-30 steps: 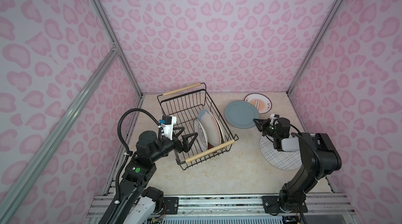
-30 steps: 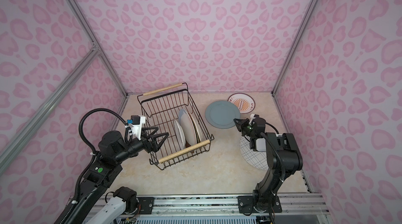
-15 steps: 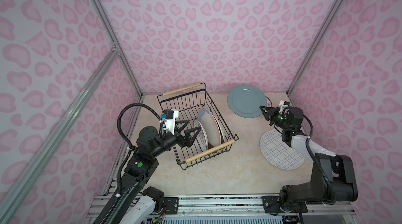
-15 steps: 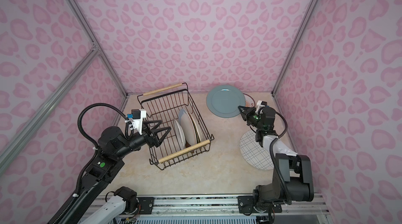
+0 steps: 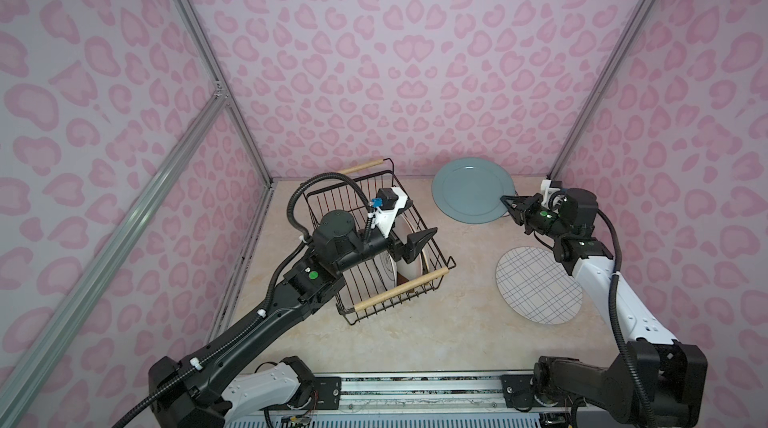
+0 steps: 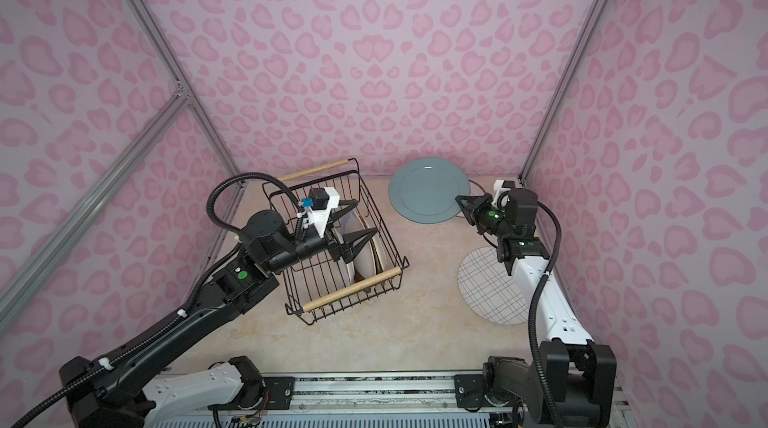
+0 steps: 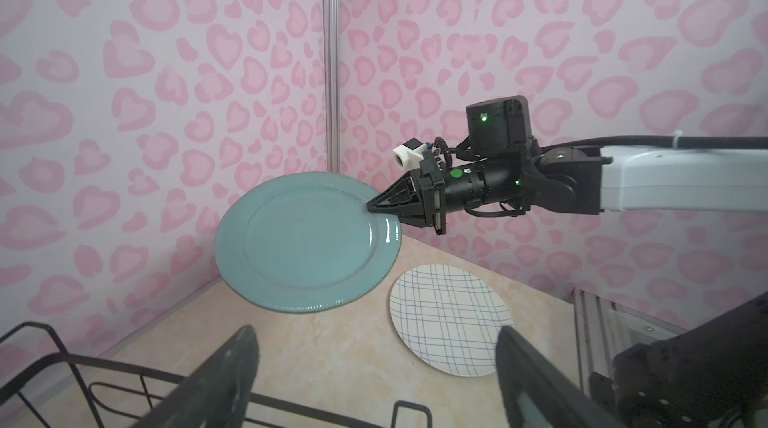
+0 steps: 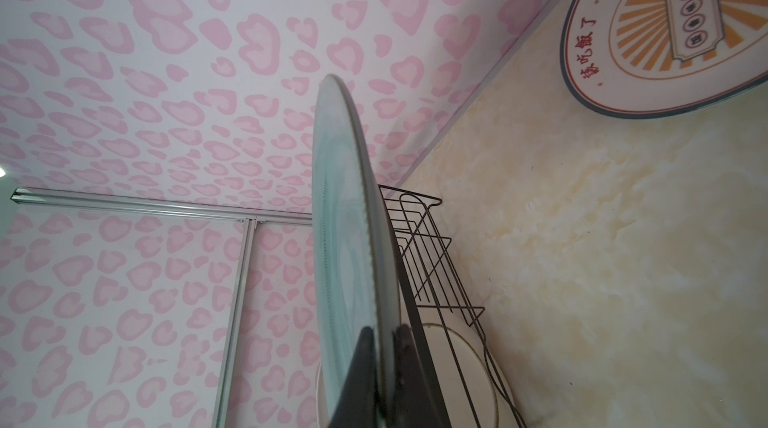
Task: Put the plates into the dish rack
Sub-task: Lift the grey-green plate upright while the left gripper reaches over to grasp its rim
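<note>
My right gripper is shut on the rim of the grey-blue plate, which hangs tilted in the air at the back right; the right wrist view shows it edge-on. The black wire dish rack stands left of centre with a few pale plates upright in its near end. Above them my left gripper hovers open and empty, facing the held plate. A grid-line plate lies flat on the right.
An orange sunburst plate with Chinese characters lies near the back wall, mostly hidden behind the held plate in both top views. Pink patterned walls close in on three sides. My right arm reaches over the grid-line plate.
My right gripper has lifted the grey-blue plate off the table and raised it toward the back. My left gripper has risen over the rack and turned toward that plate, its jaws slightly narrower.
</note>
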Controlling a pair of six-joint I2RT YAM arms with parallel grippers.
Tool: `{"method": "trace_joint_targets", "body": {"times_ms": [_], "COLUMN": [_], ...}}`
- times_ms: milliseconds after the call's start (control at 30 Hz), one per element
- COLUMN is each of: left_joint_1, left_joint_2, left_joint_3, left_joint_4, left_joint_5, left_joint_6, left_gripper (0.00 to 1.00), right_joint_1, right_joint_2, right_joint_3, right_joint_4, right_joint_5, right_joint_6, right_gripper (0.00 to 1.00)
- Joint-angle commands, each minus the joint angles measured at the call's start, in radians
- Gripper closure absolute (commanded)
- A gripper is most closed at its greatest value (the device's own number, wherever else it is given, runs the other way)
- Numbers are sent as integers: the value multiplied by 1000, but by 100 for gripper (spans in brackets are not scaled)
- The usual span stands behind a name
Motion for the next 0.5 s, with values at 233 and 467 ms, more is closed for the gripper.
{"method": "trace_joint_targets", "body": {"times_ms": [233,467], "left_joint_1": [-149,-202], "left_joint_2": [254,359], "left_joint_3": [165,178], "left_joint_4": [-81,27], "left_joint_5": [-259,-394], "left_joint_6": [617,829], "left_gripper": [12,20], "right_joint_1": [1,6], "right_joint_2": [-34,-65], "right_joint_3": [59,67], "right_joint_4": [-28,-40], "right_joint_5": [-36,-35], "right_joint_6": [8,26], "right_gripper": [100,100]}}
